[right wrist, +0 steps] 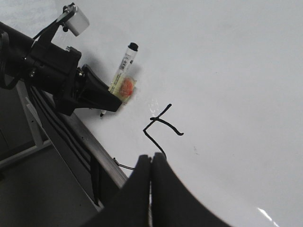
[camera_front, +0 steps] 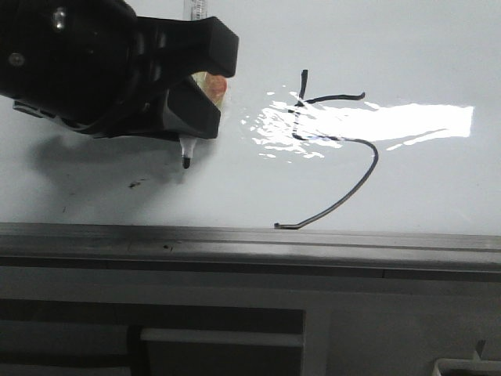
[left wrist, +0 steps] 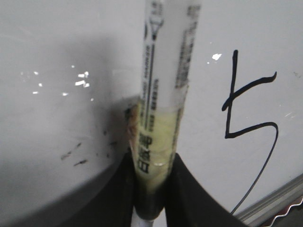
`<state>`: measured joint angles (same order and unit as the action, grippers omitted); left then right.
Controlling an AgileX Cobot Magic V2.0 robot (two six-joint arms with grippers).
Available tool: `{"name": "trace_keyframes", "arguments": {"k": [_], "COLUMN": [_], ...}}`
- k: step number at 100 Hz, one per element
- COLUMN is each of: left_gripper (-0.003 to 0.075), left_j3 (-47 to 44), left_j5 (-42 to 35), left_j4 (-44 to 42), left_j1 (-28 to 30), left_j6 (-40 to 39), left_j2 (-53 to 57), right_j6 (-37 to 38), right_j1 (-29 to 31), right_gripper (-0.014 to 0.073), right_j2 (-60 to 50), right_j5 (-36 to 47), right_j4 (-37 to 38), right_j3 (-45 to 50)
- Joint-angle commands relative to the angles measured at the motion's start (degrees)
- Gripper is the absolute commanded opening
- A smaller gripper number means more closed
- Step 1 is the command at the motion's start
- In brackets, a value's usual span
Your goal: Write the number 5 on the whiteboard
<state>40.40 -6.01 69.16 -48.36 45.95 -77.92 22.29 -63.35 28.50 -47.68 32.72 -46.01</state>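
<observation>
White and glaring, the whiteboard (camera_front: 438, 180) is carrying the number 5 (camera_front: 337, 153), its tail trailing toward the near frame edge, while the left gripper (camera_front: 192, 102) is clamping a marker (left wrist: 161, 109) tip-down and the right gripper (right wrist: 151, 189) is sitting with jaws pressed together.

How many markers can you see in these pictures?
1. The marker is clamped in the left end effector, tip down just off the whiteboard, left of the number 5. The right end effector holds none.

Bright overhead-light glare patch (camera_front: 376, 121) beside the end effector, grey metal ledge (camera_front: 250, 251) below it, dark floor (right wrist: 42, 194) beneath
</observation>
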Motion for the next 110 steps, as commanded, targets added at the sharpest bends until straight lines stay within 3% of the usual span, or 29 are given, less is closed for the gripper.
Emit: {"name": "trace_keyframes", "arguments": {"k": [1, 13, 37, 67, 84, 91, 102, 110], "left_gripper": [-0.0020, 0.0006, 0.0227, 0.0291, 0.0538, 0.0599, 0.0594, 0.0548], "left_j3": [0.62, 0.62, 0.62, 0.62, 1.38, 1.80, 1.39, -0.62], "left_j5": [-5.12, -5.12, -4.73, -5.13, -5.35, -4.24, -3.15, -3.26], "left_j4": [2.67, 3.86, 7.08, 7.86, 7.86, 7.37, 4.03, -0.16], "left_j1": [0.29, 0.29, 0.29, 0.29, 0.29, 0.29, -0.28, -0.70], "left_j6": [-0.46, -0.46, -0.46, -0.46, -0.46, 0.05, 0.30, 0.43], "left_j2": [-0.68, -0.68, -0.68, -0.68, 0.07, 1.87, 7.57, 14.34], "right_j6": [0.13, 0.13, 0.13, 0.13, 0.13, 0.13, 0.13, 0.13], "right_j1": [0.06, 0.06, 0.06, 0.06, 0.06, 0.06, 0.06, 0.06], "right_gripper": [-0.0060, -0.0060, -0.0060, -0.0060, -0.0060, -0.0060, -0.0060, -0.0060], "right_j2": [0.13, 0.13, 0.13, 0.13, 0.13, -0.11, -2.29, -5.43], "right_j5": [3.32, 3.32, 3.32, 3.32, 3.32, 3.14, 0.52, -3.31], "right_j4": [2.12, 2.12, 2.12, 2.12, 2.12, 2.57, 4.32, 5.78], "right_j3": [-1.35, -1.35, -1.35, -1.35, -1.35, -1.35, -1.35, -1.23]}}
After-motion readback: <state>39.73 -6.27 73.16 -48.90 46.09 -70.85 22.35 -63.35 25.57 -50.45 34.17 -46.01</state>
